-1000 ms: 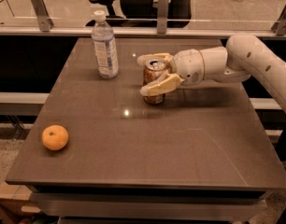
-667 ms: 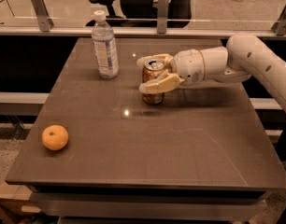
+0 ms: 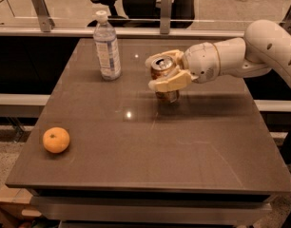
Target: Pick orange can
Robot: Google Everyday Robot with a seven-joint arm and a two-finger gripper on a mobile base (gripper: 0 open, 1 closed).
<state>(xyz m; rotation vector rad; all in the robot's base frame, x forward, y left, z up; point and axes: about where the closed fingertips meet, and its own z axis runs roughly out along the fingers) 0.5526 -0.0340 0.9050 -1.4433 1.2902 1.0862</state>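
The orange can [image 3: 165,95] stands upright at the back middle of the brown table [image 3: 183,146], silver pull-tab top showing. My gripper [image 3: 165,70] reaches in from the right with the cream arm [image 3: 240,56] behind it. One finger lies behind the can's top. The other finger [image 3: 169,82] crosses its front, so the jaws are closed on the can's upper half. The can's base is at or just above the tabletop; I cannot tell which.
A clear water bottle [image 3: 107,49] with a white cap stands left of the can, a hand's width away. A round orange fruit [image 3: 56,140] lies near the front left corner. A railing and an office chair are beyond the far edge.
The gripper and the can in it have shifted slightly to the right and up. The bottle and the fruit have not moved.
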